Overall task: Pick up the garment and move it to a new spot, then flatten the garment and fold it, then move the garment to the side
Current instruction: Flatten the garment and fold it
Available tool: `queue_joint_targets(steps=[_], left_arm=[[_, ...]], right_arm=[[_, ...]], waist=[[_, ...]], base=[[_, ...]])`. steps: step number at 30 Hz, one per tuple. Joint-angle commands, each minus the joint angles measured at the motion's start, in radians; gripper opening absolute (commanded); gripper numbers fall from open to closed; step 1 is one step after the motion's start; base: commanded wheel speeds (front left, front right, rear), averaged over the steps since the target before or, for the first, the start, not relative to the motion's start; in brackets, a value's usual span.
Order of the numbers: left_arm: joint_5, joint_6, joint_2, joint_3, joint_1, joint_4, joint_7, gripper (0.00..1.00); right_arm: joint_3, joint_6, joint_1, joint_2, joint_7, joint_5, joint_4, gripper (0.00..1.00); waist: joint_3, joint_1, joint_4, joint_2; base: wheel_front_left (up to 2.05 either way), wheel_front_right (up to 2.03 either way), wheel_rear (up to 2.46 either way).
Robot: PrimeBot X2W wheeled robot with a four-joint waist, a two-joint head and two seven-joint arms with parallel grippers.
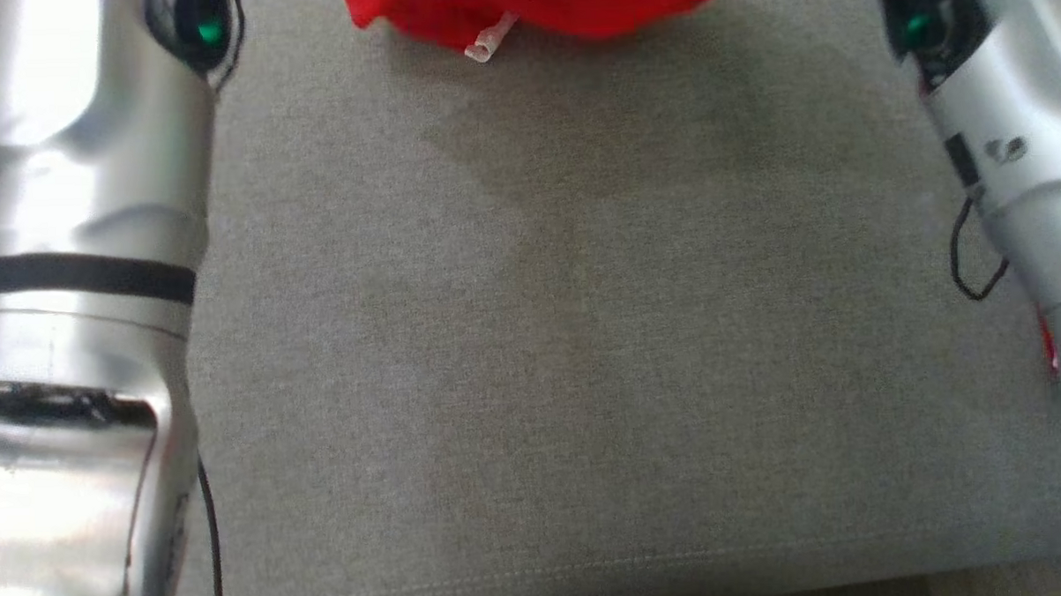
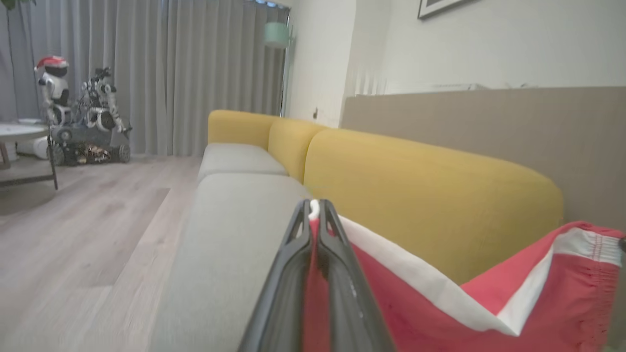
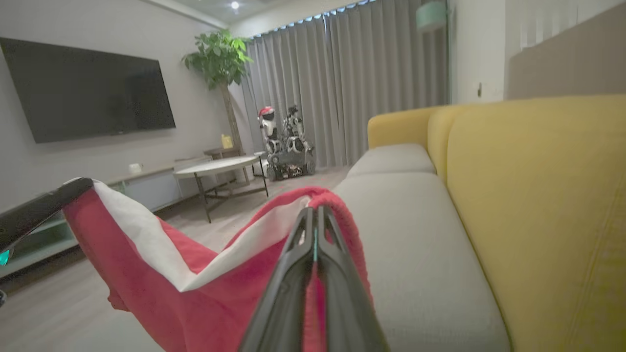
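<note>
The garment [image 1: 538, 2] is red with a white waistband. It hangs at the top edge of the head view above the grey sofa seat [image 1: 532, 333], a white cord end [image 1: 486, 42] dangling from it. My left gripper [image 2: 315, 208] is shut on one end of the waistband, and the red cloth [image 2: 420, 313] stretches off to its right. My right gripper [image 3: 315, 211] is shut on the other end, with the garment [image 3: 161, 274] sagging between the two grips. My pale forearms [image 1: 79, 261] [image 1: 1002, 140] flank the seat.
The yellow backrest [image 2: 430, 181] runs along the right side of the seat. Wooden floor [image 2: 73, 234] lies beyond the seat's front. A round coffee table [image 3: 215, 166], toy robots [image 2: 78, 117], a wall television [image 3: 88, 93] and grey curtains stand farther off.
</note>
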Motion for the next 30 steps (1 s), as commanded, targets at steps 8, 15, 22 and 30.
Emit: queue_joint_targets(steps=[8, 15, 22, 30], left_arm=[[-0.057, -0.007, 0.006, 0.049, 0.097, 0.031, -0.005, 0.00], [-0.070, -0.007, -0.002, 0.050, 0.398, -0.201, -0.005, 0.00], [-0.021, -0.007, 0.013, 0.071, 0.756, -0.522, -0.005, 0.00], [-0.015, -0.004, 0.024, 0.131, 1.061, -0.736, -0.005, 0.00]], right_arm=[[0.156, -0.001, 0.075, -0.011, -0.054, 0.093, 0.020, 0.00], [0.118, -0.001, 0.323, -0.068, -0.063, 0.090, -0.158, 0.00], [-0.063, -0.001, 0.699, -0.092, -0.064, -0.033, -0.461, 0.00], [-0.141, -0.001, 1.039, -0.121, -0.064, -0.093, -0.652, 0.00]], waist=[[0.039, 0.0000, 0.009, 0.0000], [0.016, 0.0000, 0.001, 0.0000], [-0.038, 0.0000, -0.001, 0.0000], [-0.110, 0.0000, 0.000, 0.0000]], base=[[0.00, 0.00, 0.00], [0.00, 0.00, 0.00], [0.00, 0.00, 0.00], [0.00, 0.00, 0.00]])
